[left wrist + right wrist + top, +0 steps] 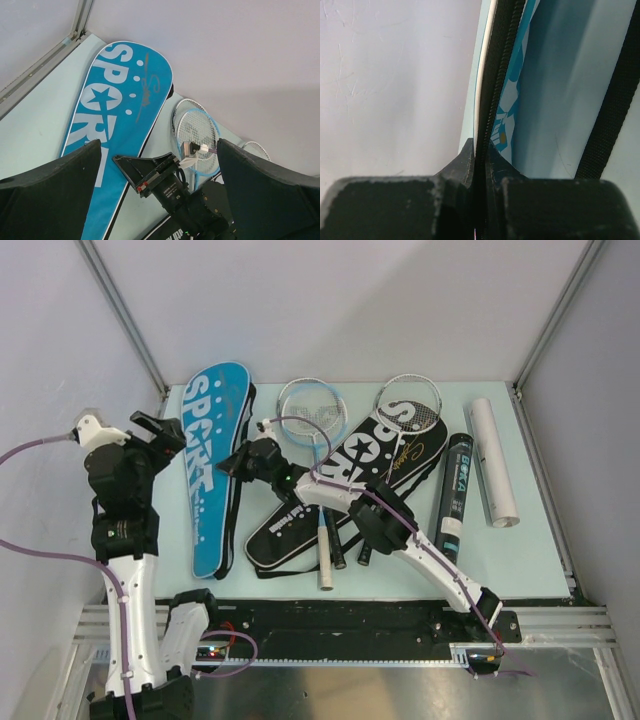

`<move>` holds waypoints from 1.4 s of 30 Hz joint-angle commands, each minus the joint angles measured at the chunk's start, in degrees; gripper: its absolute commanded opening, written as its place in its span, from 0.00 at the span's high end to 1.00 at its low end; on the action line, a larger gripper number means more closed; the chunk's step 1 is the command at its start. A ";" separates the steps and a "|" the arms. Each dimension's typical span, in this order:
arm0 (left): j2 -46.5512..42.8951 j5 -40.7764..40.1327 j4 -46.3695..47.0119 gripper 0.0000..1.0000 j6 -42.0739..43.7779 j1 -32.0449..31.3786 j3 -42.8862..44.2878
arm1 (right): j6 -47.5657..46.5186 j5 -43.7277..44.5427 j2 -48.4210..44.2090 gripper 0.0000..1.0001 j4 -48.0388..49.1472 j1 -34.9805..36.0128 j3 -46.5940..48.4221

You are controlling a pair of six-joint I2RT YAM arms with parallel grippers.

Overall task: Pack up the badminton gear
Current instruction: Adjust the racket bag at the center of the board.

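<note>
Nearest me, my right gripper [480,150] is pinched tight on the zipper edge of the blue bag [212,465], which lies flat left of the black bag [345,490]. My left gripper [160,435] hovers wide apart over the blue bag's left edge. Three racket heads [315,415] lie beyond.

left gripper [159,145]: wide apart | blue SPORT bag [117,100]: lying flat | racket heads [197,132]: just beside bag

Soft, even light fills the cell, bright, with faint shadows on the pale worktop [540,560]. The right wrist view is dimmer and blurred up close (its jaws are dark masses); the others are sharp.
</note>
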 commanded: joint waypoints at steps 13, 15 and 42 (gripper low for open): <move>7.57 -5.43 0.22 0.07 6.27 -0.22 3.61 | -25.08 -8.76 -18.97 1.00 -11.19 -3.89 -1.53; 7.93 -6.97 -0.36 0.08 6.00 -0.25 5.75 | -30.70 -10.97 -22.68 1.00 -17.40 -4.73 -0.81; 20.68 3.43 -5.69 0.11 -11.29 3.44 16.81 | -95.61 7.82 -59.15 1.00 -38.10 -6.59 -32.85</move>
